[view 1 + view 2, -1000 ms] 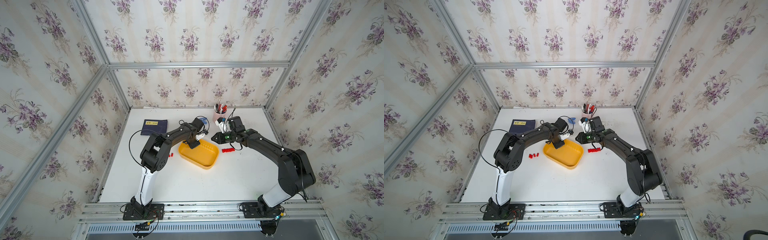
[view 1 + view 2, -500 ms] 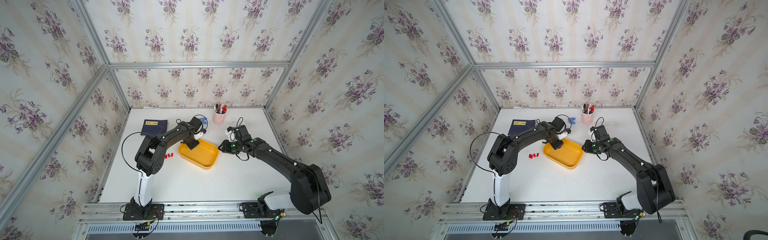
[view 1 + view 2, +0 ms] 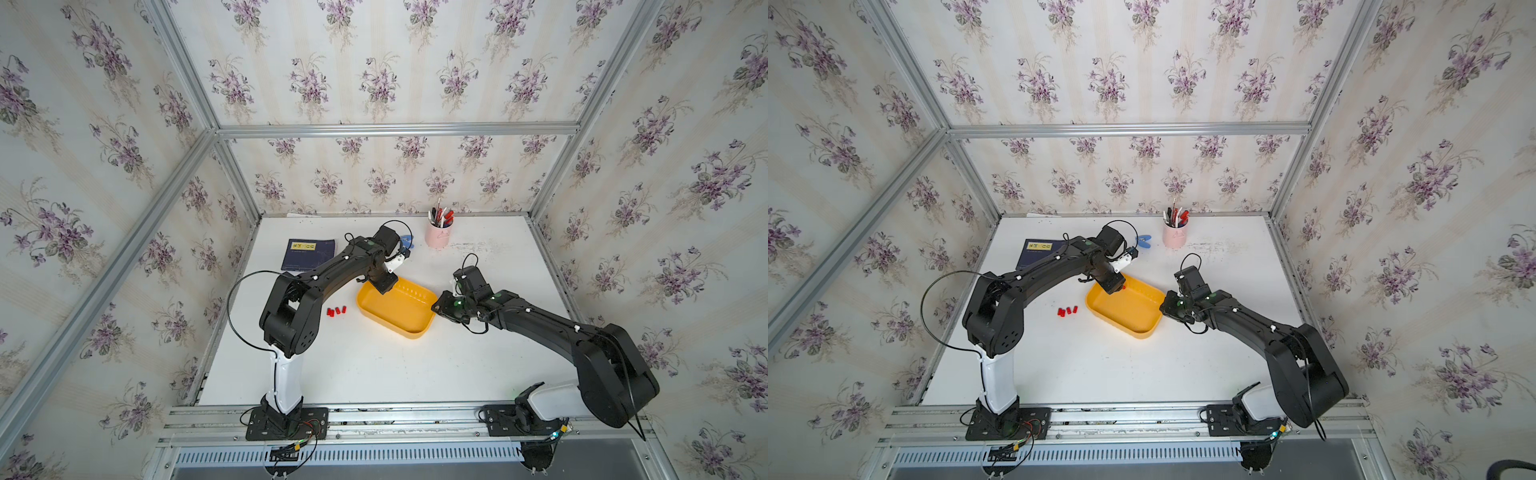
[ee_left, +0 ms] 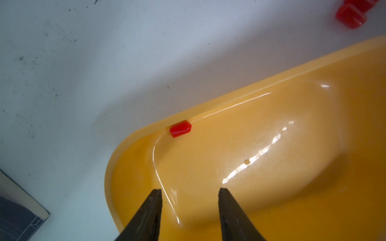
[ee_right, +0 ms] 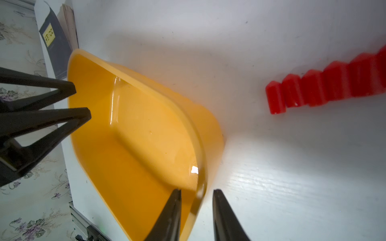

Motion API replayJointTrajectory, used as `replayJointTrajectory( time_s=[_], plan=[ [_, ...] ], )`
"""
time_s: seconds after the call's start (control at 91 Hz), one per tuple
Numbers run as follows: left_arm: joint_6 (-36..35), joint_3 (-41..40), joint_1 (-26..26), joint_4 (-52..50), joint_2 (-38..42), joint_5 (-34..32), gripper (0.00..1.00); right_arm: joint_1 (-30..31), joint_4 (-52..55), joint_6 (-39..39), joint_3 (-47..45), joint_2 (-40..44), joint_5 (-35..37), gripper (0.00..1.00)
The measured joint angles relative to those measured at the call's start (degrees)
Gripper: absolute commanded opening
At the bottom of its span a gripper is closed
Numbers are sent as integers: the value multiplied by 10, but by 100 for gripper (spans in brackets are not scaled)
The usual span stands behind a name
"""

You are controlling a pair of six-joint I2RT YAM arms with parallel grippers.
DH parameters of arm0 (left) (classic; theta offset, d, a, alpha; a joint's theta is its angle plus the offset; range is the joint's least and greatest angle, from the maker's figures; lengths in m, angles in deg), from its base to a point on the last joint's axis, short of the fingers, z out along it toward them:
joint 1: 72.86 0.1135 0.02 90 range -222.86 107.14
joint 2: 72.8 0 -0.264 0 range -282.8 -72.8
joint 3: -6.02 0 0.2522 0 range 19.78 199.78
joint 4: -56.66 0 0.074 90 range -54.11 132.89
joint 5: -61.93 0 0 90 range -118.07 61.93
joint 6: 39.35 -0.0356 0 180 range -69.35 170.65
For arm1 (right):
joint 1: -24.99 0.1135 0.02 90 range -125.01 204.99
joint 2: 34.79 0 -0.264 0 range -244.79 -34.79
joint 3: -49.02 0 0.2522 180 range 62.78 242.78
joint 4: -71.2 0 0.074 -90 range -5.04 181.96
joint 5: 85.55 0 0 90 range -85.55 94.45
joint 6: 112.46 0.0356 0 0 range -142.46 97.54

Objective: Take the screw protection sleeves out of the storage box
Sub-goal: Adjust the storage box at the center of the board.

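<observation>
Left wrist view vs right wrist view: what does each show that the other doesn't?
Left wrist only: one red cap inside the yellow tray, against its wall near a corner; more caps on the table, cut by the frame edge. Right wrist only: a row of red caps on the table beside the tray; the right claw, open, astride the tray's rim. Both: tray, table, notebook, open left claw.
</observation>
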Motion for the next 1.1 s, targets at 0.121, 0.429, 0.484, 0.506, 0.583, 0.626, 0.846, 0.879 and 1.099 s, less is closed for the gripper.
replayJointTrajectory(
  time_s=[0.121, 0.429, 0.484, 0.506, 0.583, 0.626, 0.846, 0.879, 1.099],
  plan=[
    [4, -6, 2, 0, 7, 1, 49, 0, -4, 1, 11, -18, 11, 27],
    [8, -10, 9, 0, 11, 2, 50, 22, 5, -19, 45, -65, 28, 17],
    [8, -11, 10, 0, 11, 2, 50, 21, 14, -32, 61, -74, 31, 17],
    [8, -12, 9, 0, 11, 2, 50, 21, 17, -36, 68, -77, 34, 16],
    [8, -14, 9, -1, 10, 2, 50, 21, 28, -54, 89, -88, 45, 15],
    [8, -14, 9, 0, 8, 2, 50, 21, 35, -64, 98, -94, 45, 16],
    [4, -14, 7, -2, -3, -4, 50, 14, 70, -109, 128, -122, 59, 15],
    [3, -14, 7, -3, -6, -6, 50, 13, 75, -115, 132, -126, 59, 16],
    [-23, -27, 3, -10, -11, 0, 50, -17, 105, -151, 150, -134, 64, 17]
  ],
)
